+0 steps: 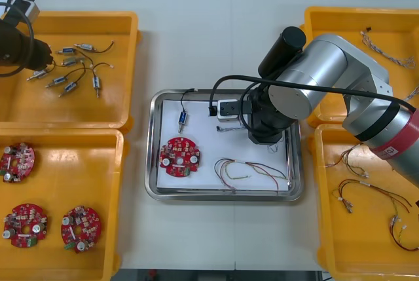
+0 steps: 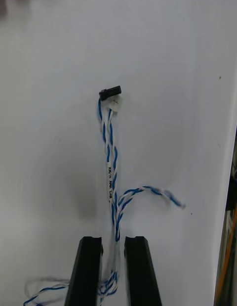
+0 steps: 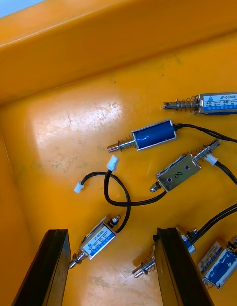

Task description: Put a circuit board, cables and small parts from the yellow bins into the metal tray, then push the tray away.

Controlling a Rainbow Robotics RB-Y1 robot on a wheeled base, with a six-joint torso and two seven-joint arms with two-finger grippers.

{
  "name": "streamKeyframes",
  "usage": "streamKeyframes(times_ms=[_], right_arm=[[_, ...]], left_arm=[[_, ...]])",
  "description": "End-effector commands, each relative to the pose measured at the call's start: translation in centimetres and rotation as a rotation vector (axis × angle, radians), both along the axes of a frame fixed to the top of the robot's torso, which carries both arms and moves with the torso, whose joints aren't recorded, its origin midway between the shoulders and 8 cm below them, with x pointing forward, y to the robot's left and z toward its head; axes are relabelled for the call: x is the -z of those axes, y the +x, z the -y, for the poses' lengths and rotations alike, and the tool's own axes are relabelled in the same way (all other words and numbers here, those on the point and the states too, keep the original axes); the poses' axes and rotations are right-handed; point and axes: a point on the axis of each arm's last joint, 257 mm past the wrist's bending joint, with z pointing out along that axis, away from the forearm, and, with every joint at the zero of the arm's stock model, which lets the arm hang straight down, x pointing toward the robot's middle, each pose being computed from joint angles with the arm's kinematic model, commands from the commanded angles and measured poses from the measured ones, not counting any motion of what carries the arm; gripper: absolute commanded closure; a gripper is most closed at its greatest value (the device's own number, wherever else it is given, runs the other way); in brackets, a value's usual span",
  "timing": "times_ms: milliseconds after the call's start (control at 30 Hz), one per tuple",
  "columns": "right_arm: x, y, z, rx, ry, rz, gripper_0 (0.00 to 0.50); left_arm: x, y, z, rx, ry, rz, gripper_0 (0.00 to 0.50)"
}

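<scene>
The metal tray, white inside, holds a red circuit board, a small metal part and a red and yellow cable. My right gripper hangs over the tray's right half, slightly open around a twisted blue and white cable. The cable lies stretched out on the white floor ahead of the fingers, ending in a black plug. My left gripper stands open over the far left bin. One small metal part among several lies between its fingers.
The near left bin holds three more circuit boards. On the right, the far bin has twisted cables and the near bin has red and yellow cables. My right arm reaches across the tray's far right corner.
</scene>
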Motion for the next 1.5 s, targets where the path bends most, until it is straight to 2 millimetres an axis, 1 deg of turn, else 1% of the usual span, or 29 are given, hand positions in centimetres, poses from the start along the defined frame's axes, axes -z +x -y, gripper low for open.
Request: streamKeyframes(times_ms=[33,167,300,400,533,600,633,867,967,1033,1133,1267,1300,1367,1500], right_arm=[[-1.5,0.5,-2.1,-0.075,-0.005,0.044,0.000],[-1.5,0.2,-2.2,-0.081,0.000,0.037,0.000],[-2.3,0.1,-2.4,-0.081,0.010,0.036,0.000],[-3.4,-0.2,-2.1,-0.078,0.010,0.036,0.000],[-5.5,-0.8,-1.5,-0.068,0.011,0.036,0.000],[-5.8,-0.9,-1.5,-0.068,0.012,0.036,0.000],[-6.6,-1.1,-1.3,-0.064,0.013,0.036,0.000],[-8.7,-1.6,-0.3,-0.038,0.025,0.033,0.000],[-10.1,-1.9,0.4,-0.012,0.035,0.035,0.000],[-10.7,-2.0,0.9,0.012,0.041,0.029,0.000],[-11.7,-2.6,1.6,0.092,0.074,0.011,0.000],[-12.6,-3.3,2.8,0.215,0.110,-0.005,0.000],[-12.6,-3.3,2.8,0.215,0.110,-0.005,0.000],[-13.4,-3.5,3.4,0.307,0.166,0.001,0.000],[-14.1,-3.7,4.3,0.412,0.255,0.001,0.000]], left_arm=[[-1.6,0.1,-2.6,0.044,0.122,0.004,0.000],[-0.6,-0.2,-2.7,0.042,0.094,-0.036,0.000],[-0.8,-0.6,-2.6,0.041,0.086,-0.064,0.000],[-0.9,-0.6,-2.7,0.037,0.084,-0.069,0.000],[-1.3,-0.6,-2.5,0.032,0.059,-0.100,0.000],[-1.6,-0.5,-2.4,0.032,0.054,-0.101,0.000],[-1.9,-0.3,-2.5,0.026,0.052,-0.102,0.000],[-2.6,0.2,-2.5,0.016,0.043,-0.103,0.000],[-2.8,0.4,-2.5,0.015,0.026,-0.112,0.000],[-2.9,0.5,-2.5,0.016,0.025,-0.111,0.000],[-3.1,0.5,-2.6,0.016,0.032,-0.110,0.000],[-2.8,0.3,-3.1,0.015,0.040,-0.123,0.000],[-2.8,0.3,-3.1,0.015,0.040,-0.123,0.000],[-2.9,0.3,-3.0,0.020,0.041,-0.124,0.000],[-2.6,0.2,-3.1,0.020,0.041,-0.132,0.000]])
